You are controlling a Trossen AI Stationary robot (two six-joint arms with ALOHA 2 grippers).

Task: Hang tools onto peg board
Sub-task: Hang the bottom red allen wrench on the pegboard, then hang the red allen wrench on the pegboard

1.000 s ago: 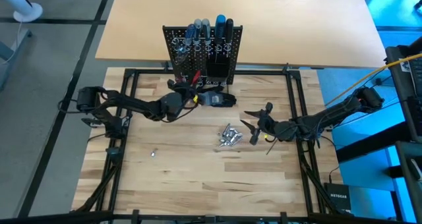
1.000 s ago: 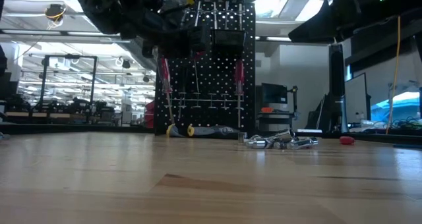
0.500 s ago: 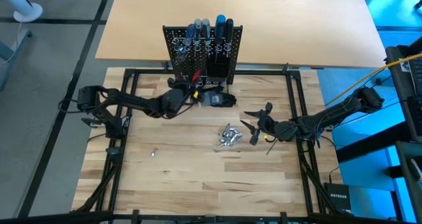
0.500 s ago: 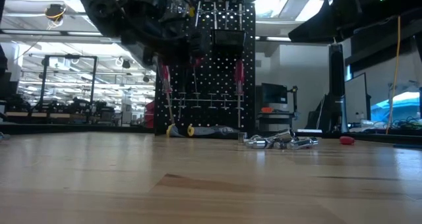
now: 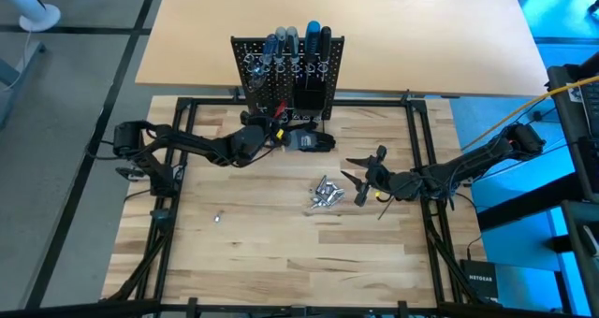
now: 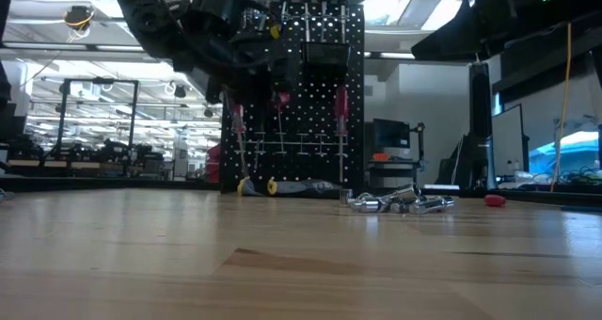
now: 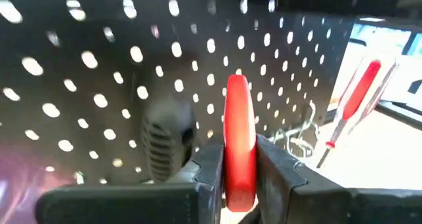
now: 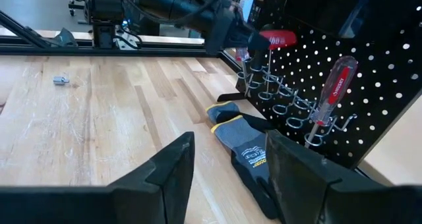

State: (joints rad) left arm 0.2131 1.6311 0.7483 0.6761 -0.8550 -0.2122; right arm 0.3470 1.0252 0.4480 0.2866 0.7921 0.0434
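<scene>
In the upper centre of the high view, the left gripper (image 7: pixel 239 178) pinches a slim red-handled screwdriver (image 7: pixel 239 141) against the upright black perforated metal peg board (image 5: pixel 288 75). Hanging is underway; next, its shaft needs threading into a ring holder. The right gripper (image 5: pixel 359 180) waits spread, centre-right.

Left arm reaches from the left edge of the high view toward upper centre, its pincer (image 5: pixel 265 131) raised, fingers (image 7: pixel 210 165) clamped on a red handle. Right arm enters from the right edge, low, pincer (image 5: pixel 363 180) right of centre, fingers parted, holding nothing.
</scene>
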